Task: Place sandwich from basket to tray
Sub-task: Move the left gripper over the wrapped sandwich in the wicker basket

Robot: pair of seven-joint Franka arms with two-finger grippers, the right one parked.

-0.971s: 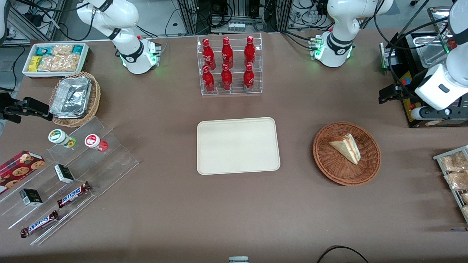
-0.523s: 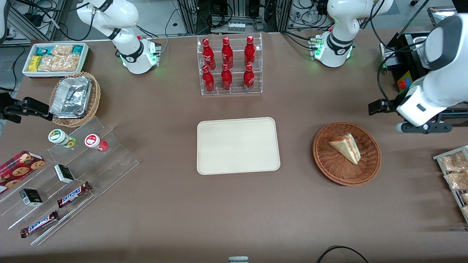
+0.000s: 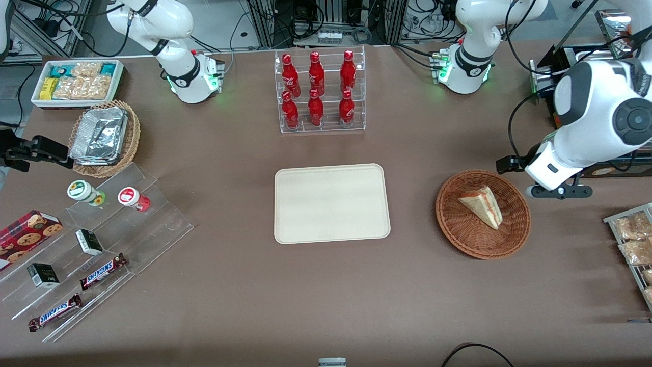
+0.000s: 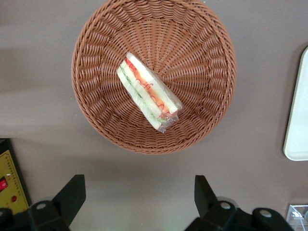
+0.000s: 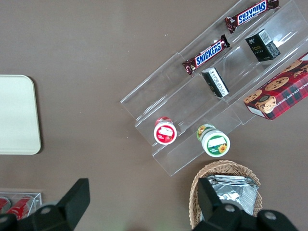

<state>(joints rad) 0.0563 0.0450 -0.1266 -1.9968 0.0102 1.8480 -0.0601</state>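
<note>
The sandwich (image 3: 481, 206) is lying in the basket (image 3: 458, 229), well apart from the tray (image 3: 331, 204). The end effector (image 4: 139, 197) is hovering spread, seemingly just off the basket's rim, needing to centre and descend.

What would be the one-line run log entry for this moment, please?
phase: approach | gripper: open, empty, beside basket | sandwich: in basket | tray: empty
</note>
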